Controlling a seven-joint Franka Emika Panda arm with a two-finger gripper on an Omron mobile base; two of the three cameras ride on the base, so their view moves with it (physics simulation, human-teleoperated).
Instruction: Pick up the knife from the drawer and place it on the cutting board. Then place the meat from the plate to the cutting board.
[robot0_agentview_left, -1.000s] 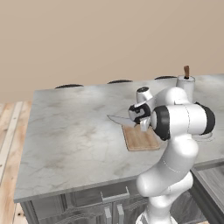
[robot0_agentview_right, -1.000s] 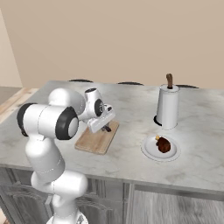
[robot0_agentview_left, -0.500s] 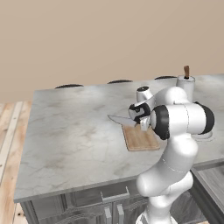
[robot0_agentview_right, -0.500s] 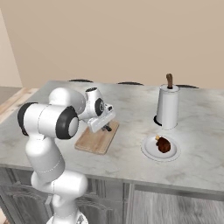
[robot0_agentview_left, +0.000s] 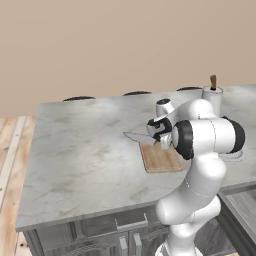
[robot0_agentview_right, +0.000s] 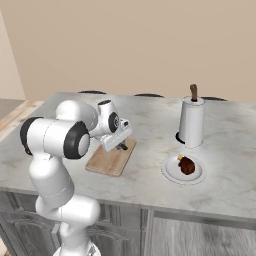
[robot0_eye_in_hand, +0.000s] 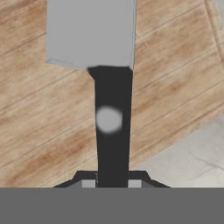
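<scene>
Blade tip poking out left past the cutting board (robot0_agentview_left: 161, 157), knife (robot0_agentview_left: 136, 137) carried level, long axis running left to right above the wood. Gripper (robot0_agentview_left: 161, 131) clamped tight on the black handle (robot0_eye_in_hand: 112, 131), blade pointing away from the fingers. Gap between knife and board hard to judge. Further right, meat (robot0_agentview_right: 186, 165) waiting on the plate (robot0_agentview_right: 170, 172). Drawer visible below the counter (robot0_agentview_left: 75, 150).

Bare cutting board (robot0_eye_in_hand: 175, 65) under knife (robot0_eye_in_hand: 111, 109)
</scene>
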